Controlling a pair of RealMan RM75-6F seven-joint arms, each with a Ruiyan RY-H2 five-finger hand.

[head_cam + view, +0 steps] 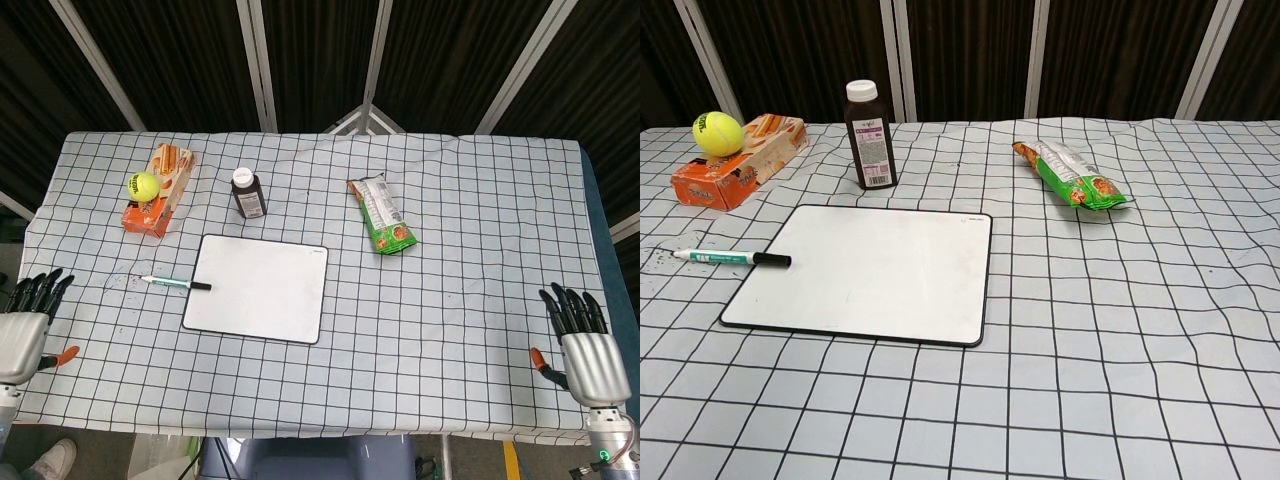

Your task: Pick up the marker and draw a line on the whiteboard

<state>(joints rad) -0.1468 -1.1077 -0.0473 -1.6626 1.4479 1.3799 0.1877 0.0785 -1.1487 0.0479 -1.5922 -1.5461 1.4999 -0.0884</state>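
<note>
The marker [176, 284] [731, 259], white and green with a black cap, lies flat on the checked cloth, its cap end touching the left edge of the whiteboard [258, 287] [868, 272]. The board is blank and lies flat near the table's middle left. My left hand [26, 322] hovers at the table's front left corner, fingers spread, holding nothing, well left of the marker. My right hand [582, 344] is at the front right corner, fingers apart and empty. Neither hand shows in the chest view.
A tennis ball [145, 185] [718, 133] rests on an orange box [159, 189] [738, 162] at the back left. A dark bottle [248, 194] [870, 135] stands behind the whiteboard. A green snack bag [381, 214] [1070, 174] lies at the back right.
</note>
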